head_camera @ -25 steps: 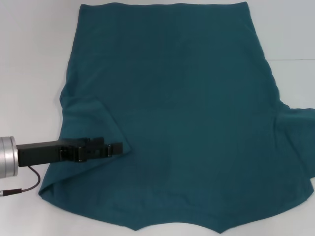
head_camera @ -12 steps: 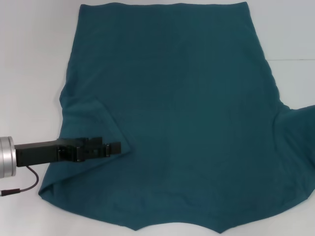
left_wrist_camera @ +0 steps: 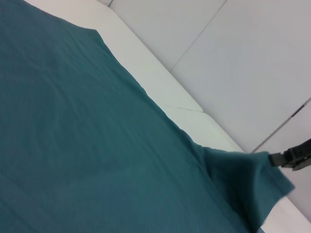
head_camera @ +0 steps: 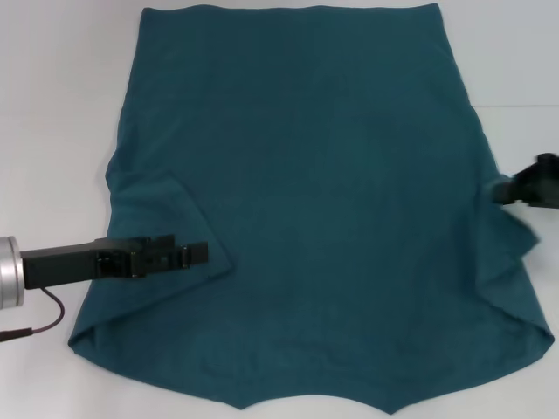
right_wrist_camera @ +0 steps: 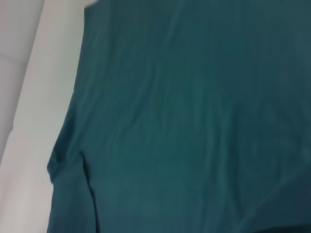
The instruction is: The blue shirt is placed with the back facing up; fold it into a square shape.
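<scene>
the blue shirt (head_camera: 323,201) is lying spread, plain side up, over the white surface (head_camera: 61,105). the left end effector (head_camera: 196,254) is hovering open over the folded-in left sleeve near the shirt's lower left. the right end effector (head_camera: 507,190) is gripping the right sleeve, lifting it off the surface at the shirt's right edge.

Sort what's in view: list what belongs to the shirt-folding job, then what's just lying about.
Part of the job:
- blue shirt, spread plain side up, left sleeve folded inward
- left hand, over the folded left sleeve
- right hand, at the shirt's right edge, lifting the right sleeve

Just there:
- white table, bearing the shirt
- nothing else loose in sight
</scene>
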Controlling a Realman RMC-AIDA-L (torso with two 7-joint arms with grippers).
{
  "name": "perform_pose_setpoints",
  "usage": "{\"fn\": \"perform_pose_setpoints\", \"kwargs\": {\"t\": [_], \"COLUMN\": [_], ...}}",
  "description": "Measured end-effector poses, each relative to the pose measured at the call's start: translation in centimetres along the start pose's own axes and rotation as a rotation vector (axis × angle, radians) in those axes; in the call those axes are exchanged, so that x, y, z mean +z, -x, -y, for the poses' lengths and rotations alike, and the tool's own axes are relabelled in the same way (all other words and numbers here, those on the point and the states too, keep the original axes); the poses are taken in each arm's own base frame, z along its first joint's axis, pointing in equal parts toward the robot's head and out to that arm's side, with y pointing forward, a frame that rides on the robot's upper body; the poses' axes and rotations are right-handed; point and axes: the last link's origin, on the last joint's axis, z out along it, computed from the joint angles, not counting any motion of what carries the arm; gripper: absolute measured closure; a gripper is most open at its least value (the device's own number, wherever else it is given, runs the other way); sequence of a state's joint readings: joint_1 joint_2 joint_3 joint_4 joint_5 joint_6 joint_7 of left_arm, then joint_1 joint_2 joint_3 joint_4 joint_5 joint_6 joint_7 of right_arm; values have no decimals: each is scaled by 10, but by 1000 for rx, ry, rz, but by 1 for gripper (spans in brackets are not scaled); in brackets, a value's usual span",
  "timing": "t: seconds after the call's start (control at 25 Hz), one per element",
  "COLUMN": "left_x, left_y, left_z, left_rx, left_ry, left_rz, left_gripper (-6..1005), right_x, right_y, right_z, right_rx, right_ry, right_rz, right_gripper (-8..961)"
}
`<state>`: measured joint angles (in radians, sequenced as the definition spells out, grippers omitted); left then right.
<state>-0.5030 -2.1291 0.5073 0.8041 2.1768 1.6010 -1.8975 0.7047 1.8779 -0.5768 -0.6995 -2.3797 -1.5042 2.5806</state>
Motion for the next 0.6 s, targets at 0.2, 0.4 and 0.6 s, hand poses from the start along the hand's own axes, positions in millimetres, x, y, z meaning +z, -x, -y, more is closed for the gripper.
{"fn": "perform_pose_setpoints", "kwargs": {"t": [0.2, 0.4, 0.6], "left_x": [-1, -2, -4], "left_y": [-2, -3, -4], "left_z": [2, 2, 3], "left_rx": [-6, -7, -13], "left_ry": [-9, -12, -17], "left_rz": [-17, -22, -38], "left_gripper": [52, 51, 52], "right_x": [30, 44, 48], "right_y": [0, 1, 1], "right_z": [-13, -22, -28], "right_rx": [-43, -93, -178], "right_ry": [-20, -33, -15], "right_rz": [-57, -77, -72], "right_gripper": [866, 858, 851]}}
